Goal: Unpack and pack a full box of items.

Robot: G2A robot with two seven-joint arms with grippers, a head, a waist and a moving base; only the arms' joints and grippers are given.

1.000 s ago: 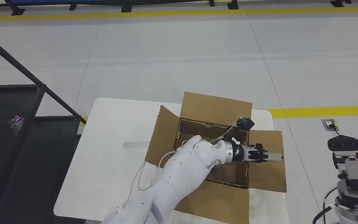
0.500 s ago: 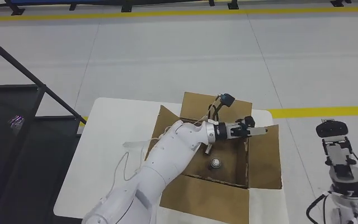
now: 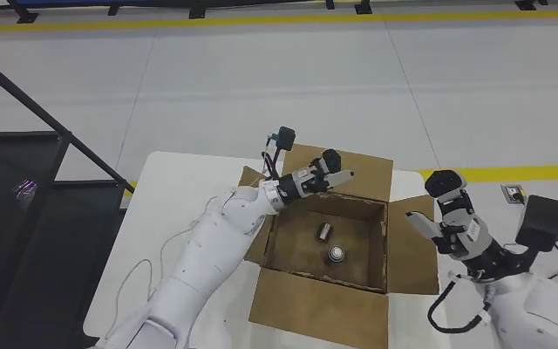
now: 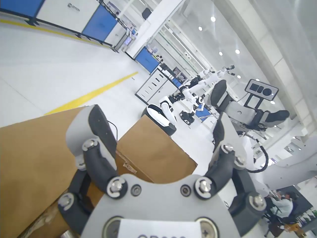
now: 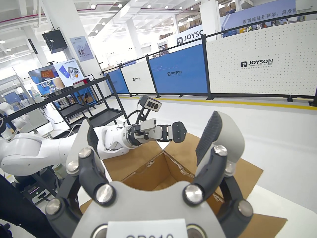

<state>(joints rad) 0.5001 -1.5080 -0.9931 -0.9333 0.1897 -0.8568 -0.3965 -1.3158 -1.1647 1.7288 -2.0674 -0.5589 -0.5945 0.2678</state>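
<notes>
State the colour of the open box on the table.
The box is plain brown cardboard, seen best in the top view.

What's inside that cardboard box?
On the floor of the cardboard box lie two small things: a dark cylinder and a round silvery-topped item. Floor beside its near wall is hidden.

Bright even overhead light, soft shadows; wrist views bend at edges.

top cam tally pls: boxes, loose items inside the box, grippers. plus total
cardboard box: 1
small items inside it: 2
grippers: 2 (left gripper, right gripper, both open)
Total: 5
</notes>
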